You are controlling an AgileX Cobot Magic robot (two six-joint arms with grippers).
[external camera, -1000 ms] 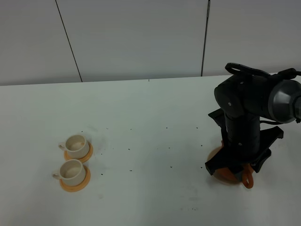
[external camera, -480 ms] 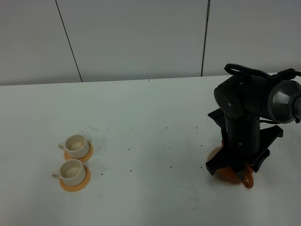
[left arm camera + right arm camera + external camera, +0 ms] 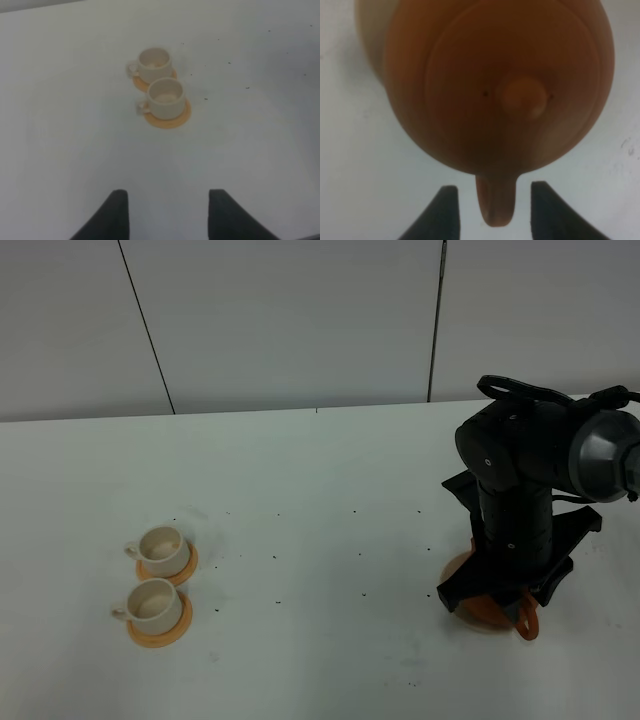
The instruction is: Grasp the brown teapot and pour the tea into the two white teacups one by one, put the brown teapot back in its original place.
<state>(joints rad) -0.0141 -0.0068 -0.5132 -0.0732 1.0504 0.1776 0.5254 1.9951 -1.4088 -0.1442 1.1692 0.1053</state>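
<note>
on the right side of the table (image 3: 320, 470), the teapot (image 3: 495, 75) sits on its beige disc (image 3: 366, 35). in the high view it is mostly hidden under the right arm, with its loop handle (image 3: 527, 623) and part of its body poking out. treat it as the heavy piece here: thick reddish-brown clay, squat and round, probably holding tea. expect the weight to hang away from the handle and drag the body down once you lift. the clay looks matte rather than glazed, so grip should be decent, but it is rigid and brittle, and a knock could chip it. the knobbed lid (image 3: 522, 96) likely just rests in place and may slide on a steep tilt. take hold at the handle, close to the body.

your right gripper (image 3: 493, 189) has its fingers apart, one on each side of that handle, with a sliver of table showing on both sides, so nothing is clamped yet. your left gripper (image 3: 167, 217) hangs spread and empty well short of the two cups (image 3: 165, 97). these are small, cream-white and light, each on an orange coaster (image 3: 175, 119), well apart from the teapot. a nudge would shift them easily.
</note>
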